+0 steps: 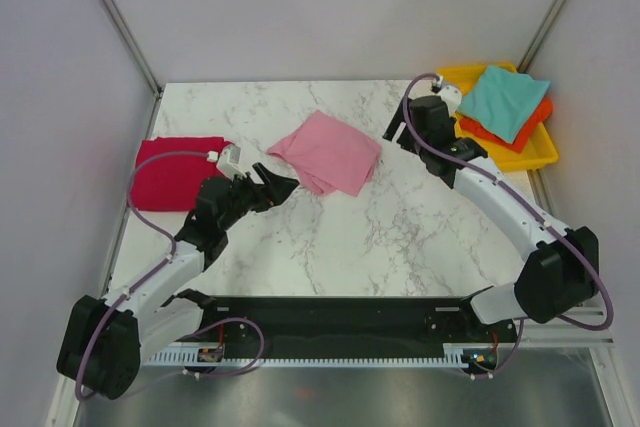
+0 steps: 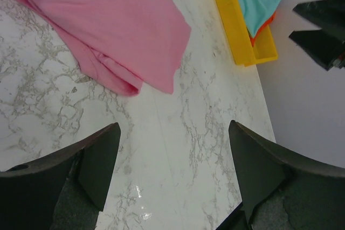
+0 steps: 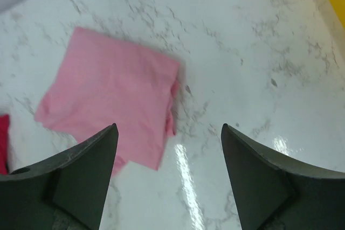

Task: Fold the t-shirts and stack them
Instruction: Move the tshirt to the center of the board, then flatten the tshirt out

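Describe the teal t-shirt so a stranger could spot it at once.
Start at the marble table and go to its far right corner, where a yellow tray sits. The teal t-shirt lies on top in that tray, over an orange t-shirt. It is the only blue-green cloth; the pink t-shirt and the red t-shirt lie on the bare marble.

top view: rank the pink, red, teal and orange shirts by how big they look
1. pink t-shirt and crimson t-shirt: too alike to rank
2. teal t-shirt: smaller
3. orange t-shirt: smallest showing, mostly covered by the teal one
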Available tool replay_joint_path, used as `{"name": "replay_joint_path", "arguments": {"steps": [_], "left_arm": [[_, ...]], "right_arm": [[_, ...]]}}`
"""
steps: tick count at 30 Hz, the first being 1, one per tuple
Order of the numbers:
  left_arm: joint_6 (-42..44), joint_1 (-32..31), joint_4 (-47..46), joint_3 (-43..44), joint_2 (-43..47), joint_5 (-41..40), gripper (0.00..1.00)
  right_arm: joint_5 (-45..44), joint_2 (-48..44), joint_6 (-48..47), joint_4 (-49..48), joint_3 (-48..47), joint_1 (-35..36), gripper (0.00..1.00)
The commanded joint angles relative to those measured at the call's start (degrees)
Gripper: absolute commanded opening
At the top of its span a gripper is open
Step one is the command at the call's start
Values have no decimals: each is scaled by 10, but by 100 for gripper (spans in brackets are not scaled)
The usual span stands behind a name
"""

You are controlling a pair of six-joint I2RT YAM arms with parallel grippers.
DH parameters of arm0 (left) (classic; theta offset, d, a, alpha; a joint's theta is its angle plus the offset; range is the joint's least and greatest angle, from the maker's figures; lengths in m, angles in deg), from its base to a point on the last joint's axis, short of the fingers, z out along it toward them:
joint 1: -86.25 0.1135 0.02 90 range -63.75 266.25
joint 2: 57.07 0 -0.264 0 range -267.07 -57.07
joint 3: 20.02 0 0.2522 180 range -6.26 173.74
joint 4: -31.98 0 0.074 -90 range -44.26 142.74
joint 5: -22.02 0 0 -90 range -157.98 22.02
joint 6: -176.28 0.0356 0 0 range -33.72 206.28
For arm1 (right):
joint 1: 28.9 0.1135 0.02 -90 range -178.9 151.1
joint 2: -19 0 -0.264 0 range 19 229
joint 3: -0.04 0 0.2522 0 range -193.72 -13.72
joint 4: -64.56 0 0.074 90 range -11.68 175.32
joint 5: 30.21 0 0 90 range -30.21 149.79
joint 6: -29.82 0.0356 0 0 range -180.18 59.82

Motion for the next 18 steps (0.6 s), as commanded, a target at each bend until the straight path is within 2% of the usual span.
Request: {"name": "replay_joint_path", "arguments": {"steps": [1, 5, 7, 9, 12, 15, 18], "left_arm": [[13, -2, 3, 29, -18, -17, 89], [19, -2, 19, 44, -48, -23, 89], [20, -1, 19, 46, -63, -27, 89], [22, -1, 21, 52, -71, -28, 89], [23, -2, 28, 54, -76, -39, 89], [23, -1, 36, 56, -76, -54, 89], [14, 0, 42, 53, -73, -68, 86]], "right_arm": [[23, -80, -18, -83, 74, 9, 84], [58, -62, -71, -155, 142, 21, 77], [92, -30, -79, -183, 172, 26, 67], [138, 1, -92, -201, 148, 41, 59], [84, 100, -136, -147, 62, 121, 61], [71, 168, -149, -133, 2, 145, 62], [74, 225, -156, -133, -49, 146, 57]]}}
